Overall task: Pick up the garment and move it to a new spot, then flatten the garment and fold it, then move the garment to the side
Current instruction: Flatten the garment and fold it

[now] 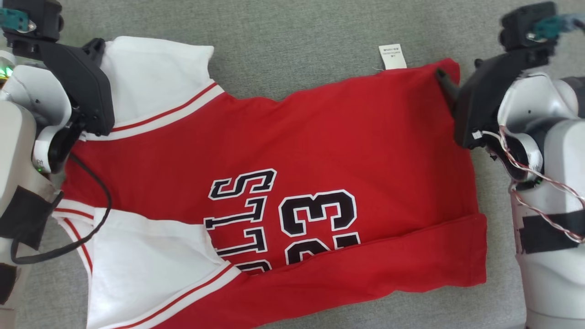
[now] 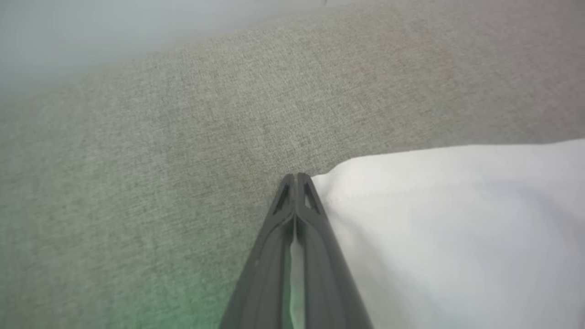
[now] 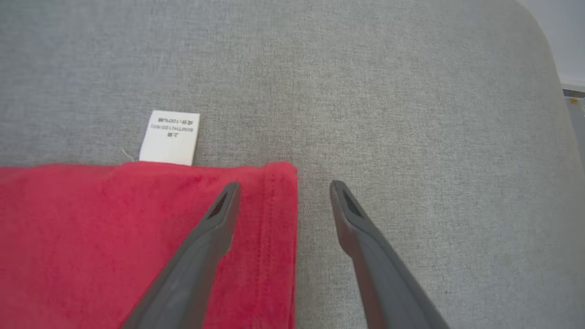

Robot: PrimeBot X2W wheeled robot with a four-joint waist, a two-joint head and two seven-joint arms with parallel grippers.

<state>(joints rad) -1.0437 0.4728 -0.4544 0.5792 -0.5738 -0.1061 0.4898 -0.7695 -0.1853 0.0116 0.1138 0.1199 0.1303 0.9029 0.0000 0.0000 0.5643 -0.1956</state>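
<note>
Now, the red jersey (image 1: 274,151) lies across the grey cushion (image 1: 297,41). Your left gripper (image 2: 296,183) pinches its white sleeve (image 2: 457,219) at the edge, so a pull could slip it free; your right gripper (image 3: 284,185), spread astride the hem corner (image 3: 279,176), could close on cushion. One cushion, one jersey, two sleeves, two grippers, one care label (image 3: 170,137).

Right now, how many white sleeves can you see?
2: upper sleeve, pinched in the left claw; lower sleeve, at the head view's bottom left. None looks hidden.
</note>
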